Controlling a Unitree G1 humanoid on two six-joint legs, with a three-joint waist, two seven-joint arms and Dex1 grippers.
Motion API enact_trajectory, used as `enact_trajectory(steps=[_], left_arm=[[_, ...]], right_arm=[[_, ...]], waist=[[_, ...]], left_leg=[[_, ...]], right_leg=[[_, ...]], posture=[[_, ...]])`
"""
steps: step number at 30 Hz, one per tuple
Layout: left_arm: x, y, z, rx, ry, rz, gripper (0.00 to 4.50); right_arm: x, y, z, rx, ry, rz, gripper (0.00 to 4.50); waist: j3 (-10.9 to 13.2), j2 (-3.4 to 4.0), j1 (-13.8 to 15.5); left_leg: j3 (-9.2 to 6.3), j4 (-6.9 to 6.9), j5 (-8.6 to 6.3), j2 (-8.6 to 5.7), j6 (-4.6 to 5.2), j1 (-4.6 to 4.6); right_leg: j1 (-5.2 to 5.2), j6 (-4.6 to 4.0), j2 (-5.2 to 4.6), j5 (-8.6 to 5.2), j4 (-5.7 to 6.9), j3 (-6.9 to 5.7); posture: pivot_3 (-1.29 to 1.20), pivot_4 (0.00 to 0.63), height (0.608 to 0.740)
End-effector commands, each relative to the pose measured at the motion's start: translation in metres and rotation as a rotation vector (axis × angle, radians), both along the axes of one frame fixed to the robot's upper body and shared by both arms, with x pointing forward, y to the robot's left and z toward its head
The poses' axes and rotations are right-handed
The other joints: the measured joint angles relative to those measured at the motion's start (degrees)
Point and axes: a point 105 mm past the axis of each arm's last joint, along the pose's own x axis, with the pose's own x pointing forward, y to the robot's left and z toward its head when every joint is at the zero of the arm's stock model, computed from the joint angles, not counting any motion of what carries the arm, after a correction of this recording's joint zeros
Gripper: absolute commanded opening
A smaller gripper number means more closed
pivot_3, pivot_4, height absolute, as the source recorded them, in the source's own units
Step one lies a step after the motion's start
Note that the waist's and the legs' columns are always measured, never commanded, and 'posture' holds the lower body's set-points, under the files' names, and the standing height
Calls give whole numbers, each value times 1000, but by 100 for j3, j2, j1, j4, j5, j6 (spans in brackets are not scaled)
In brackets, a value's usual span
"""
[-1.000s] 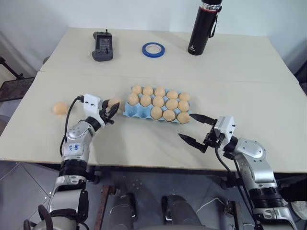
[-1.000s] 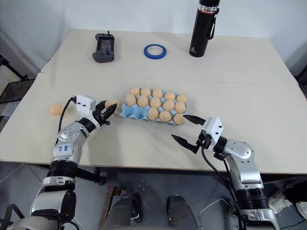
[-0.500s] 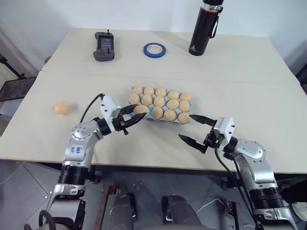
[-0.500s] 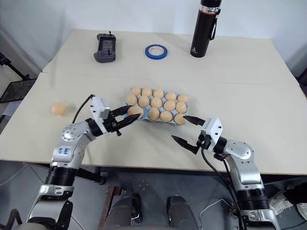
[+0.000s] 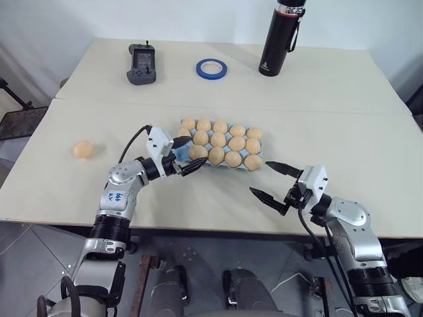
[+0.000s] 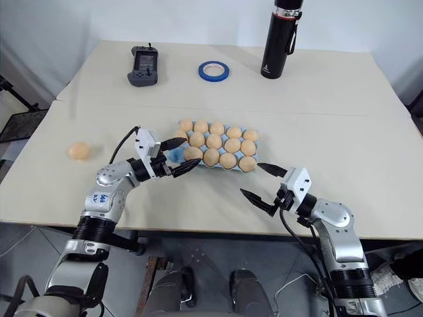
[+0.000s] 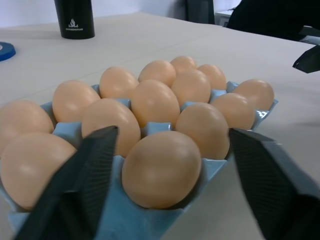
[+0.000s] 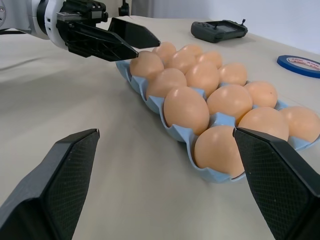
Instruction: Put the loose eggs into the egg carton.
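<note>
Since a second ago: left claw (image 5: 182, 153) swung from beside the egg carton (image 5: 182, 156) to its near-left corner and let go of its egg (image 5: 196, 152), now seated in a cup.
Left claw: spread wide, holding nothing, fingers either side of that corner.
Right claw (image 5: 271, 180): wide, unladen, off the carton's right end.
Carton: mid-tabletop (image 5: 344, 132), cups holding eggs.
Loose egg (image 5: 82, 149): far left, well apart.
</note>
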Motion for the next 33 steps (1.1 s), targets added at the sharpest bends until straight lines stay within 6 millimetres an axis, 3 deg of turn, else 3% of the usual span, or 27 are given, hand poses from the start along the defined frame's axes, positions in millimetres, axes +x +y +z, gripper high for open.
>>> enact_trajectory(steps=[1, 7, 11, 16, 19, 25, 28, 33], left_arm=[[-6, 15, 21, -16, -94, 33, 4473], [-36, 68, 28, 13, -156, 117, 4473], [-62, 112, 15, 66, -126, 223, 4473], [-88, 148, 0, 84, -105, 391, 4473], [-101, 156, -8, 69, -84, 455, 4473], [-113, 154, -11, 10, -69, 516, 4473], [-108, 177, 3, -165, -89, 703, 4473], [-100, 205, 6, -239, -67, 944, 4473]], right_arm=[[-3, -5, 13, -1, -47, -8, 4500], [-2, -3, 16, -12, -44, 21, 4500], [-2, 0, 17, -20, -47, 62, 4500], [0, 3, 18, -17, -60, 107, 4500], [2, 4, 16, -16, -55, 132, 4500], [6, 7, 14, -11, -60, 170, 4500], [6, 9, 13, -9, -61, 202, 4500], [6, 21, 15, 10, -78, 259, 4500]], waist=[[0, 0, -4], [0, 0, -25], [0, 0, -22], [0, 0, -35], [0, 0, -15], [0, 0, -32], [0, 0, -31], [0, 0, -50]], left_leg=[[0, 0, 0, 0, 0, 1], [0, -9, 0, 9, 0, 3], [-1, -9, -9, 5, 0, 3], [-3, -14, -15, 4, 5, 3], [-5, -22, -17, 2, 6, 3], [-6, -39, -20, 0, 8, 2], [-6, -43, -19, -1, 8, 2], [-9, -38, -16, 1, 12, 2]], right_leg=[[0, 0, 0, 0, 1, 0], [-3, -4, 6, -2, 2, 0], [-1, -5, -4, -3, -1, -2], [-2, -11, -14, -5, -6, -3], [-2, -16, -19, -7, -12, -5], [-1, -21, -25, -8, -31, -7], [-3, -23, -23, -10, -31, -8], [-1, -21, -11, -9, -29, -9]], posture=[[0, 150, 740], [0, 150, 740], [0, 150, 740], [0, 150, 740], [0, 150, 740], [0, 150, 740], [0, 150, 740], [0, 150, 740]])
